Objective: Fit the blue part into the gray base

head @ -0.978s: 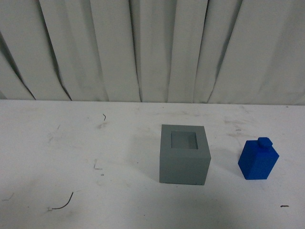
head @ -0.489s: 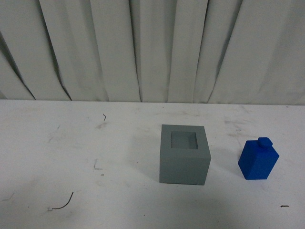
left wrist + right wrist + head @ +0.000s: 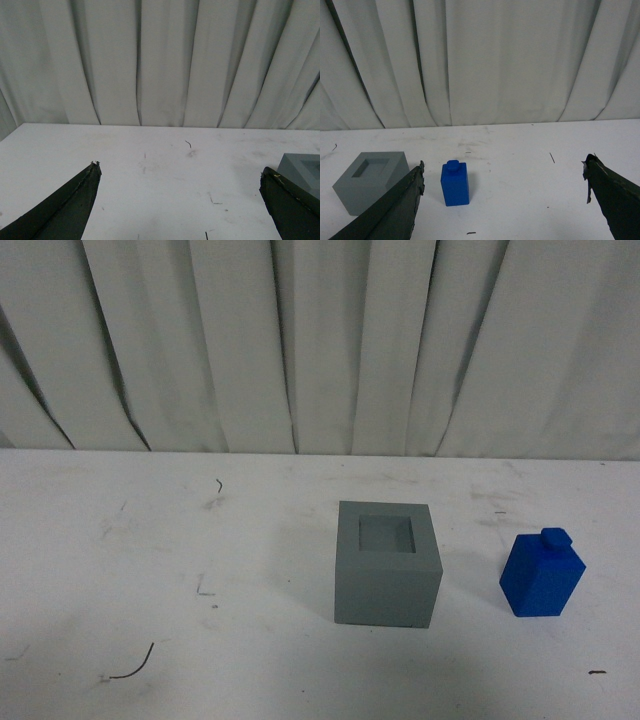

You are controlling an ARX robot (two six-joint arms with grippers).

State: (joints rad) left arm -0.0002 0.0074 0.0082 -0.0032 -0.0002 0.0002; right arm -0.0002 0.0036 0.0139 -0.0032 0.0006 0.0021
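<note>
Sitting on a white table [image 3: 150, 540] with little dark scuffs [image 3: 133, 672], the gray base [image 3: 387, 580] has its square hole facing up. The blue part [image 3: 541, 580] stands up near it, on the robot's right, not touching. A white curtain [image 3: 300, 340] hangs behind. The left gripper [image 3: 180, 169] and right gripper [image 3: 503, 162] are both spread wide, holding nothing.

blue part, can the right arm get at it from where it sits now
Probably yes. In the right wrist view the blue part stands upright ahead of the open right pincer, and nothing stands between them. The gray base sits apart beside it, off the path.
</note>
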